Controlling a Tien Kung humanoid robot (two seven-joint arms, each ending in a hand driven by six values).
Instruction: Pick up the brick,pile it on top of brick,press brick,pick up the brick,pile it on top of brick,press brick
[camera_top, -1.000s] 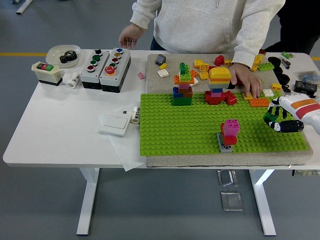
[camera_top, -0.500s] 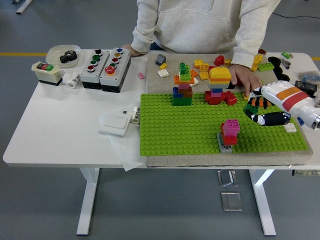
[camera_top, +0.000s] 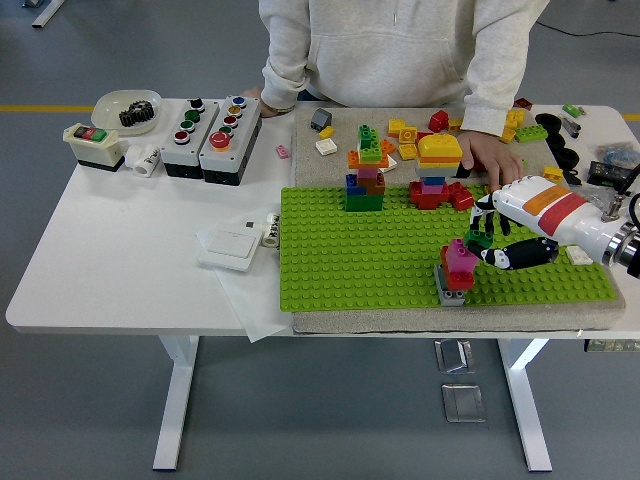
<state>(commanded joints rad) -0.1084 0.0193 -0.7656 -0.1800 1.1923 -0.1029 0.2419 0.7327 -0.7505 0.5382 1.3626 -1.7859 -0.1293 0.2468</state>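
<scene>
White bench (camera_top: 120, 260) carries green studded baseplate (camera_top: 370, 250). My right hand (camera_top: 487, 238), fingers curled round small green brick (camera_top: 479, 239), sits just right of pink-topped stack of bricks on grey base (camera_top: 457, 268). Person's hand (camera_top: 489, 155) rests on loose bricks beyond.

Green brick (camera_top: 480, 239) beside pink-topped brick stack (camera_top: 457, 267) on baseplate (camera_top: 340, 260).
</scene>
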